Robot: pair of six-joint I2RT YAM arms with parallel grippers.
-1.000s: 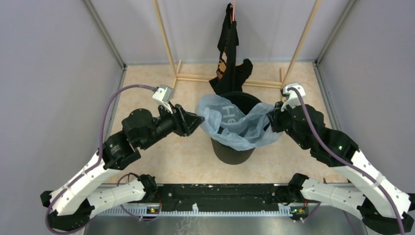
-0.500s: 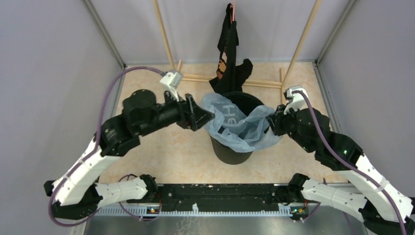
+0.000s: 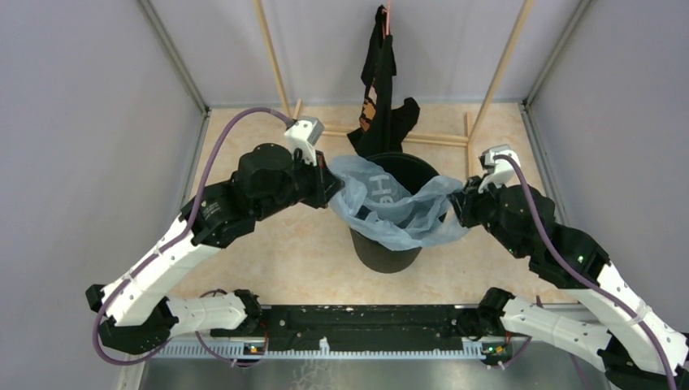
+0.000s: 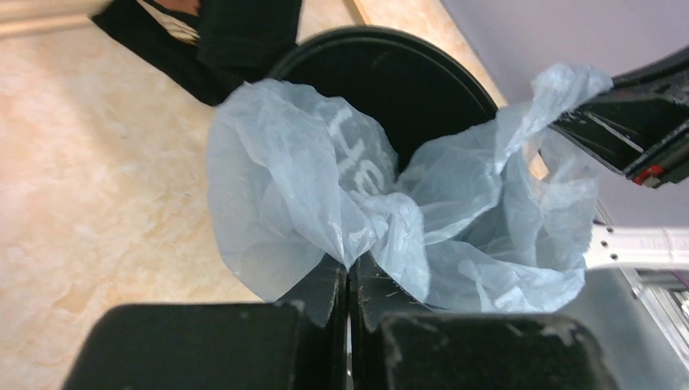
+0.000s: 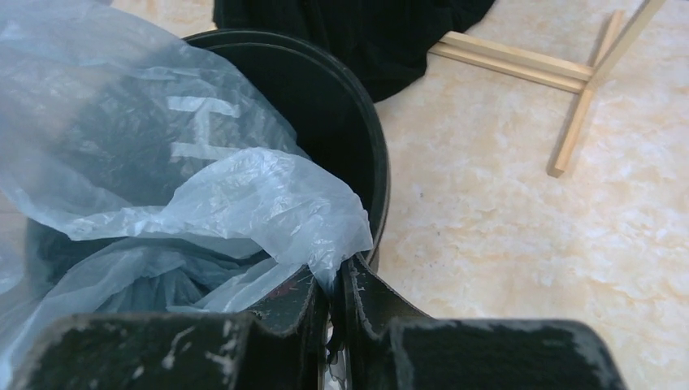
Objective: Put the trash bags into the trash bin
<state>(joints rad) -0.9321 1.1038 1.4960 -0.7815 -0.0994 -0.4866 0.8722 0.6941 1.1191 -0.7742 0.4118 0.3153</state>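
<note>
The light-blue trash bag (image 3: pixel 390 203) hangs crumpled in the mouth of the round black trash bin (image 3: pixel 388 253) and spills over its front rim. My left gripper (image 3: pixel 331 188) is shut on the bag's left edge. In the left wrist view the film (image 4: pixel 325 187) bunches to a point between the closed fingertips of that gripper (image 4: pixel 349 264). My right gripper (image 3: pixel 457 199) is shut on the bag's right edge. The right wrist view has a fold of bag (image 5: pixel 244 195) pinched in that gripper (image 5: pixel 331 272), just outside the bin's rim (image 5: pixel 378 162). The bin's base is visible.
A black garment with orange print (image 3: pixel 380 77) hangs from a wooden frame (image 3: pixel 325 128) right behind the bin, its hem touching the floor. Grey walls close in the left, right and back. Bare beige floor (image 3: pixel 276 252) lies in front of the bin.
My left gripper swung right from open beside the bin to the bag's left edge and shut on it. My right gripper barely moved, holding its edge.
</note>
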